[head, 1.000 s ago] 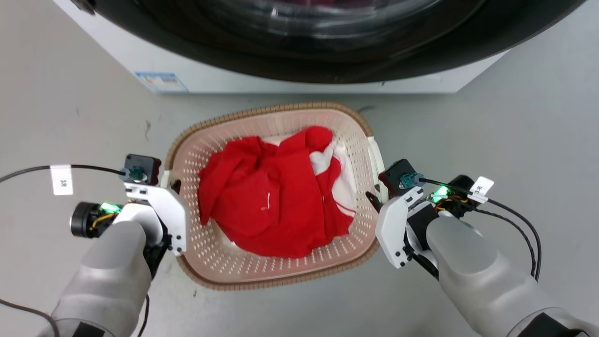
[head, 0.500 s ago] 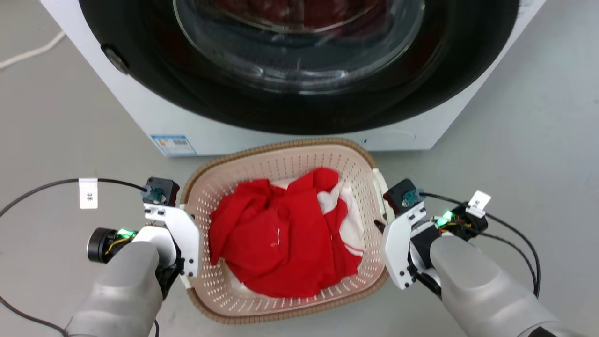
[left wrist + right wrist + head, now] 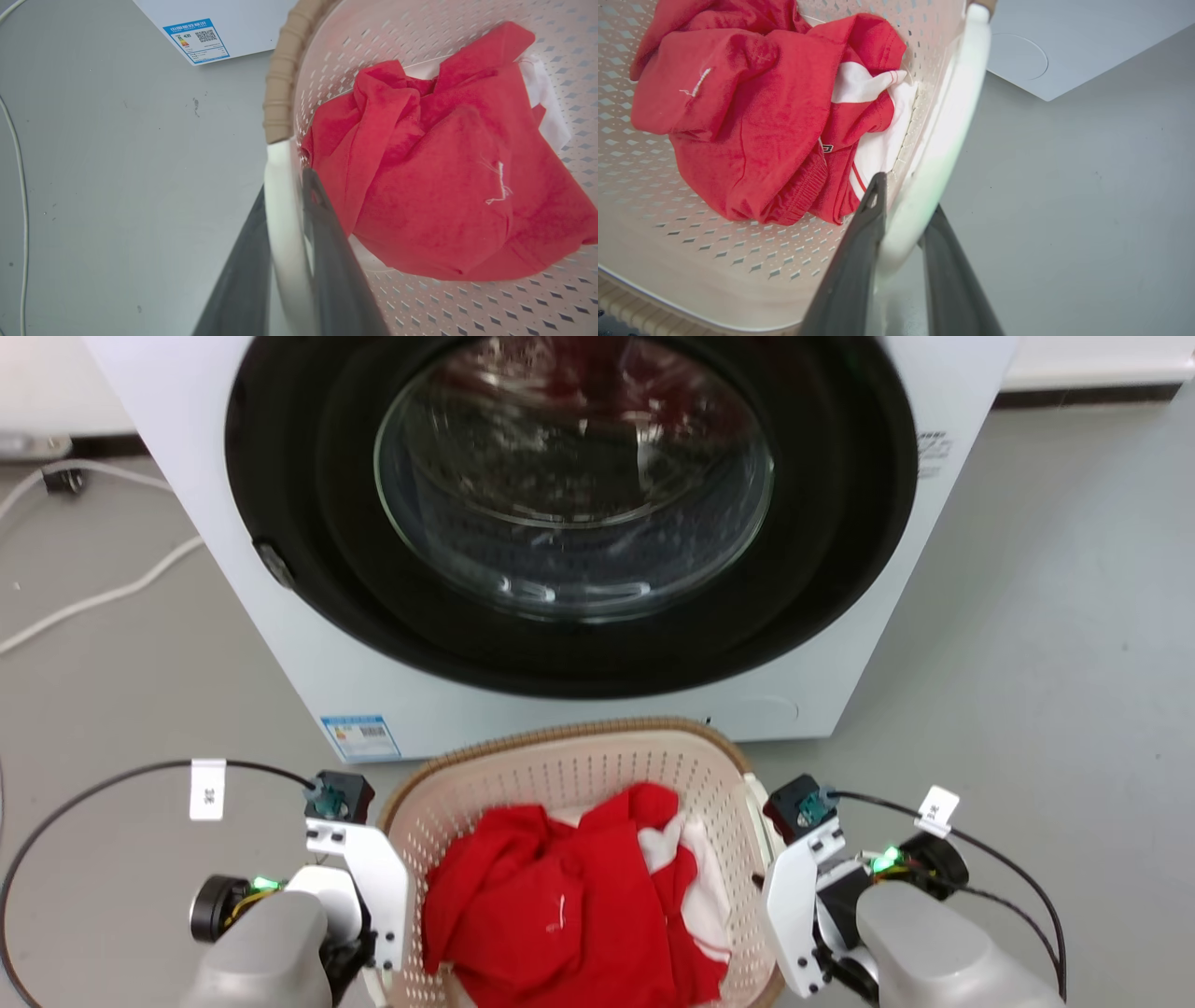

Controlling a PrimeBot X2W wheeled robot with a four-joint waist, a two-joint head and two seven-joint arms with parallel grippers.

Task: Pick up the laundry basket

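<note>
Basket (image 3: 579, 775) of red laundry (image 3: 560, 905) is right in front of the washer (image 3: 579, 523), left fingers (image 3: 331, 261) clamped on its left handle (image 3: 280, 205), right fingers (image 3: 850, 270) clamped on the right handle (image 3: 948, 130).

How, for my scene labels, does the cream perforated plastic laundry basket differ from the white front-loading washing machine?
The laundry basket is much smaller than the washing machine. The laundry basket is open-topped, holding red clothes; the washing machine has a round glass door. The left gripper and right gripper clamp the laundry basket; the washing machine is ungripped. Both are pale.
</note>
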